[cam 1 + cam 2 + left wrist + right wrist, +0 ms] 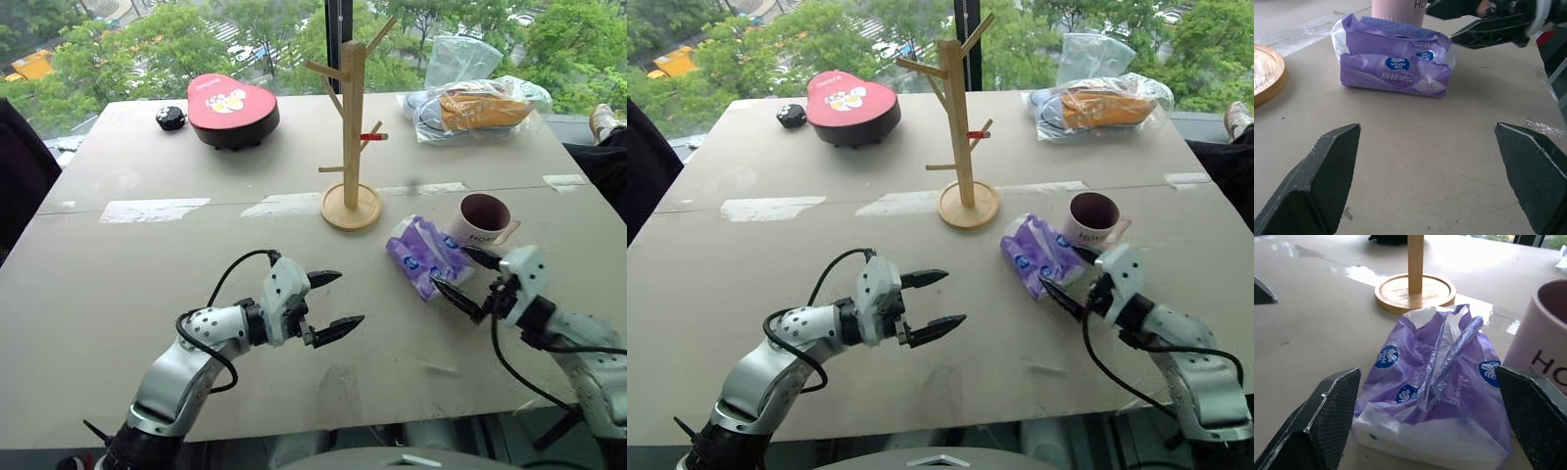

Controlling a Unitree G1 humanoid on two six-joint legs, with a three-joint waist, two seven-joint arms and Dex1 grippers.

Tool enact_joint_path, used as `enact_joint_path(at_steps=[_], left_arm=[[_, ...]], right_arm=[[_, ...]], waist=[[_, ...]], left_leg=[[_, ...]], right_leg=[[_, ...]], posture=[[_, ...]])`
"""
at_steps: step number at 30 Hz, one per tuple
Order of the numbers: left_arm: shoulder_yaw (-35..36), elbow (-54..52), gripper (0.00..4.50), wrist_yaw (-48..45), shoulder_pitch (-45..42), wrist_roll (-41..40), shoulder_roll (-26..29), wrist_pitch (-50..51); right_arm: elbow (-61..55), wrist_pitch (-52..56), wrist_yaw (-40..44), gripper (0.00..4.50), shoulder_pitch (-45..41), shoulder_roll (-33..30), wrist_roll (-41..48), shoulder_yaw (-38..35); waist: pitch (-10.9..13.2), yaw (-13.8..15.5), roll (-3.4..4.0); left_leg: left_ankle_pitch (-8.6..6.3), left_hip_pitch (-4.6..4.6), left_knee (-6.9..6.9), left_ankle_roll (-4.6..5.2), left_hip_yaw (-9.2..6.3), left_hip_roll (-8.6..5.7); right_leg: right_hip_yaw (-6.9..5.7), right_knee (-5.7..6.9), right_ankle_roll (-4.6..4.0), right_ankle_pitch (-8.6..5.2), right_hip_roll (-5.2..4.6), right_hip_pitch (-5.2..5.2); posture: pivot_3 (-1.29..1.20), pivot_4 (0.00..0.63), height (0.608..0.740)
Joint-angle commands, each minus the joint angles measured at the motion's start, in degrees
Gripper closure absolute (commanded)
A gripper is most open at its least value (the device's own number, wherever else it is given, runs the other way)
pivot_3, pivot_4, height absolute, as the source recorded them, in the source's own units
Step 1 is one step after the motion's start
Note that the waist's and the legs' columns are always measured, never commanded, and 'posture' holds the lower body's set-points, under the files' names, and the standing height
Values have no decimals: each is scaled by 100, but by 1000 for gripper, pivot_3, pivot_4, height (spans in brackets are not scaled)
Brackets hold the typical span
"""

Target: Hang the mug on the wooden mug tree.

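Two tools hover over the tabletop [118,284], both with fingers spread wide and holding nothing. The left tool [329,304] is near the front middle. The right tool [468,278] is just beside the purple tissue pack [423,253]. The mug [482,219] stands upright behind this pack, touching it. The wooden mug tree [351,127] stands near, to the left of the mug, with its pegs bare.

One mug [482,217], one wooden mug tree [352,127], one tissue pack [425,255]
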Motion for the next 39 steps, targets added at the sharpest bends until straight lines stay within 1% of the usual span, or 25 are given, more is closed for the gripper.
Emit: enact_joint_path(at_steps=[1, 4, 7, 8, 11, 12, 14, 15, 20, 21, 23, 25, 28, 31, 36, 39], left_arm=[[44, -261, 0, 88, 0, 30, 49, 5], [62, -304, 0, 104, 149, 105, 102, -56], [89, -369, 0, 108, 239, 107, 137, -82], [90, -387, 0, 99, 264, 117, 162, -87], [89, -403, 0, 90, 319, 147, 206, -103], [89, -406, 0, 94, 322, 146, 205, -102], [86, -413, 0, 103, 322, 143, 199, -100], [80, -419, 0, 106, 328, 146, 197, -105], [58, -434, 0, 67, 365, 157, 203, -167], [38, -425, 0, 32, 345, 145, 207, -176], [-6, -450, 0, -130, 276, -20, 184, -191], [-15, -484, 0, -247, 211, -176, 152, -167], [-74, -514, 0, -475, 11, -454, 137, -54], [-264, -491, 0, -785, -301, -721, 120, 52], [-514, -402, 0, -1157, -806, -1003, 90, 254], [-575, -345, 0, -1209, -1102, -1056, -12, 298]], right_arm=[[15, 539, -155, 48, -51, 36, -23, 138], [129, 1695, -349, 48, -256, -16, 45, 425], [135, 2309, -386, 776, -382, -92, 80, 506], [125, 2428, -401, 1273, -405, -103, 76, 505], [116, 2576, -387, 2487, -442, -138, 32, 539], [121, 2588, -385, 3096, -452, -145, 9, 553], [125, 2580, -362, 3898, -465, -170, -47, 605], [119, 2574, -349, 4461, -464, -172, -57, 628], [-83, 2540, -109, 4461, -367, -231, 141, 580], [-230, 2565, 109, 4461, -282, -338, 314, 520], [-607, 2585, 720, 4461, 76, -760, 712, 288], [-792, 2550, 1086, 4461, 393, -1075, 966, 21], [-825, 2587, 1371, 4461, 957, -1592, 1133, -601], [-645, 2515, 1353, 4461, 1435, -1915, 1024, -1454], [-17, 2188, 1514, 4461, 2282, -2199, 670, -2741], [722, 1814, 1358, 4461, 2374, -2275, 272, -3193]], waist=[[1, 8, 2], [-2, -27, -3], [-13, -24, -20], [-16, -17, -26], [-23, -13, -35], [-24, -15, -36], [-27, -19, -40], [-28, -19, -42], [-32, -18, -47], [-32, -11, -46], [-29, 8, -41], [-26, 31, -37], [-22, 5, -34], [-19, 27, -29], [-16, 43, -30], [-13, 17, -35]], left_leg=[[0, 0, 0, 0, 0, 0], [0, 0, 0, 0, 1, 0], [0, 12, 0, -1, 4, 6], [0, 12, 0, -1, 0, 7], [0, 13, 1, -1, -4, 7], [0, 13, 0, 0, -3, 6], [0, 13, 0, 0, -2, 6], [0, 13, 0, 0, -2, 6], [0, 13, 0, 0, -2, 6], [0, 14, 0, 0, -3, 6], [0, 10, 0, 0, -7, 6], [-1, 3, -1, 1, -14, 3], [-1, 0, -1, 2, -16, 3], [-1, 1, 5, 3, -11, -1], [-2, 6, 15, 5, -13, -4], [-2, 6, 15, 5, -10, -2]], right_leg=[[1, -1, -1, 0, -3, 0], [4, -3, 0, 0, -8, 1], [7, 3, 0, 0, -2, 7], [3, 2, 0, 0, -1, 10], [-2, 2, 0, 0, 0, 14], [-2, 2, 0, 0, 0, 14], [-1, 2, 0, 0, 0, 14], [-1, 1, 0, 0, 0, 14], [-1, 1, 0, 0, -1, 14], [-1, 2, 0, 0, -1, 13], [-5, -1, 0, 0, -2, 13], [-14, -7, -1, -1, -5, 12], [-16, -15, -1, 0, -10, 14], [-16, -9, 1, 0, -17, 17], [-21, -3, 2, 1, 0, 27], [-17, -4, 2, 0, 11, 28]], posture=[[0, 150, 740], [0, 150, 740], [0, 150, 740], [0, 150, 740], [0, 150, 740], [0, 150, 740], [0, 150, 740], [0, 150, 740], [0, 150, 740], [0, 150, 740], [0, 150, 740], [0, 150, 740], [0, 150, 740], [0, 150, 740], [0, 150, 740], [0, 150, 740]])
